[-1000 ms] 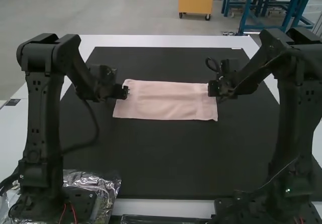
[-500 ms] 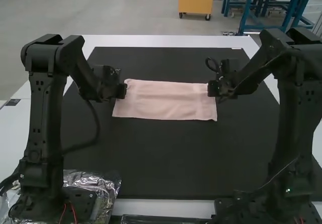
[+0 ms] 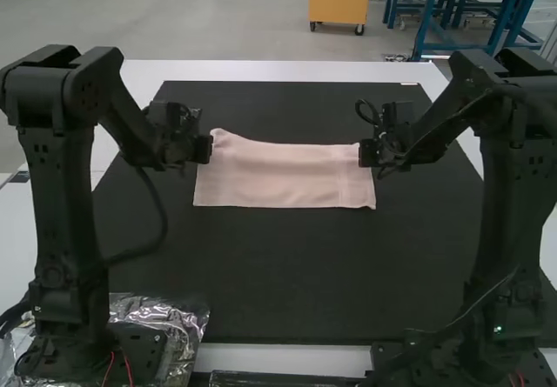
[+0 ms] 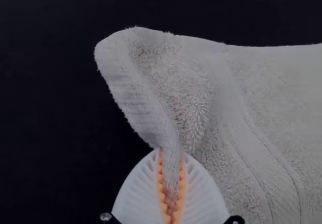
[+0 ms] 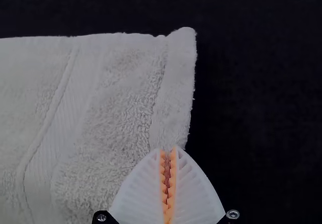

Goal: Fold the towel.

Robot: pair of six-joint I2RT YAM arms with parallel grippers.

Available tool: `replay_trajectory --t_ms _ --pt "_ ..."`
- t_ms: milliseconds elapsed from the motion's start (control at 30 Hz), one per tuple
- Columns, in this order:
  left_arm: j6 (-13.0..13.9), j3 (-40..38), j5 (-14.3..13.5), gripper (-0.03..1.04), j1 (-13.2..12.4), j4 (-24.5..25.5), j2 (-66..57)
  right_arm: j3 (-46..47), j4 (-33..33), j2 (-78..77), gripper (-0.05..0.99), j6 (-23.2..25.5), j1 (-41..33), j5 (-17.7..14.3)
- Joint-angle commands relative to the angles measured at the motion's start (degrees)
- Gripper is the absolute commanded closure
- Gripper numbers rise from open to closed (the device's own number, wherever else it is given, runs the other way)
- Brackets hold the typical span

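Two grippers are sitting at opposite ends of one pale pink towel (image 3: 283, 178). At far left, near the foot of the left arm (image 3: 57, 213), crumpled clear plastic (image 3: 187, 322) is lying at the near edge of the black mat (image 3: 287, 274). Next, the left gripper (image 3: 207, 150) is standing at the towel's left end, toward its far corner; in the left wrist view its ribbed fingers (image 4: 143, 189) are pinching a narrow ridge of the towel's edge between the orange pads (image 4: 161, 183), with the corner jutting past the fingertips and the cloth beside it rising in soft waves. Mid-mat, the towel is lying as a long, narrow rectangle running from one gripper to the other, its near edge fairly straight. At right, the right gripper (image 3: 365, 154) is standing at the towel's right end, also toward the far corner; in the right wrist view its fingers (image 5: 138, 194) are pressing together, the tips meeting the towel's end hem. Whether they are nipping any cloth, I cannot tell.
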State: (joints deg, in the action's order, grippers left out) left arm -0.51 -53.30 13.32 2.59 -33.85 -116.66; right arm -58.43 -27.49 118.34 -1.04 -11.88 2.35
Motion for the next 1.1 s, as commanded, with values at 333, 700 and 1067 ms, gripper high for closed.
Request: replay_trajectory --t_ms 333,700,1067 --pt "-0.01 7.86 1.44 0.99 -2.24 0.18 8.47 5.0 -0.11 -9.45 0.96 0.77 0.19 1.52" --pt "-0.1 14.01 1.53 0.99 -2.24 1.85 15.76 11.76 0.94 -15.42 0.96 0.95 0.19 1.78" --pt "-0.01 20.6 1.53 0.99 -1.97 3.52 22.79 18.71 1.29 -19.47 0.96 1.3 -0.16 2.22"
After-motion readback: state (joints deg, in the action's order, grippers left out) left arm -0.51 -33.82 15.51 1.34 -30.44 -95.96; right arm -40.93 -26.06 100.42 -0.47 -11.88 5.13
